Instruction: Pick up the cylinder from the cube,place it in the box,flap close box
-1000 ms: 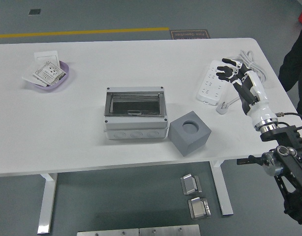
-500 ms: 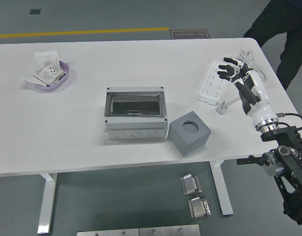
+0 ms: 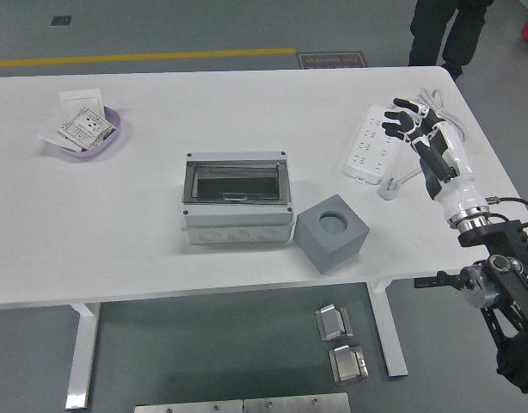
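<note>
A grey cube [image 3: 332,233] with a round hole in its top sits near the table's front edge, right of centre. No cylinder shows in the hole. Left of it stands a grey box [image 3: 237,199] whose dark transparent flap lies shut over it. My right hand [image 3: 410,122] hovers over the right side of the table, above a white power strip, with its fingers spread and holding nothing. It is well apart from the cube and the box. My left arm is out of view.
A white power strip [image 3: 371,153] with its cable and plug [image 3: 390,187] lies at the right. A purple bowl [image 3: 85,131] with white cards stands at the far left. A person's legs [image 3: 443,28] show beyond the table's far right corner.
My right hand has drifted slightly to the right and away over the power strip. The person has walked from the right edge to behind the table's far right corner.
</note>
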